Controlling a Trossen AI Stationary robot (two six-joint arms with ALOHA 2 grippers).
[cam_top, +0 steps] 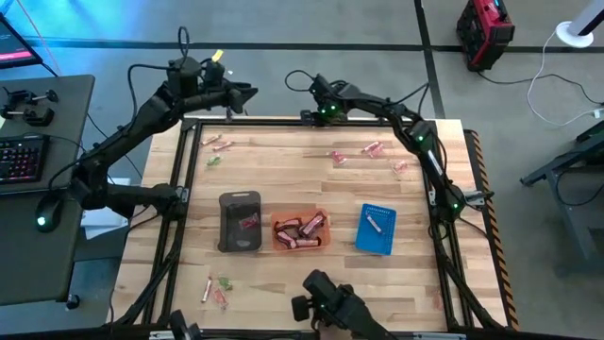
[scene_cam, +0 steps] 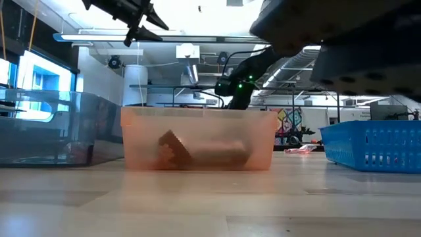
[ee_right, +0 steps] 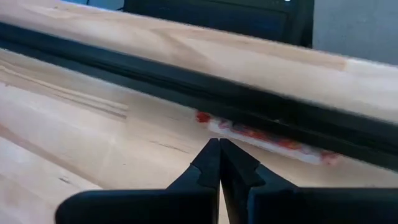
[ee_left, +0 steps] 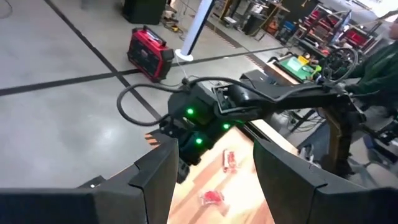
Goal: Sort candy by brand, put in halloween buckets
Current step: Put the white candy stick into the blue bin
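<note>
While the left gripper (cam_top: 247, 93) hangs open beyond the tabletop's (cam_top: 283, 170) far edge, the right gripper (ee_right: 219, 163) sits closed and empty there. Candy (cam_top: 371, 149) lies scattered by that edge; three buckets (cam_top: 301, 230) stand mid-table.

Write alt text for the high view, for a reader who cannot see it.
Three small bins sit in a row on a wooden table: a dark grey bin, an orange bin full of reddish-brown bars, and a blue bin. Loose wrapped candies lie scattered at the far side and near-left corner. The left gripper and right gripper hover at the far edge.
</note>
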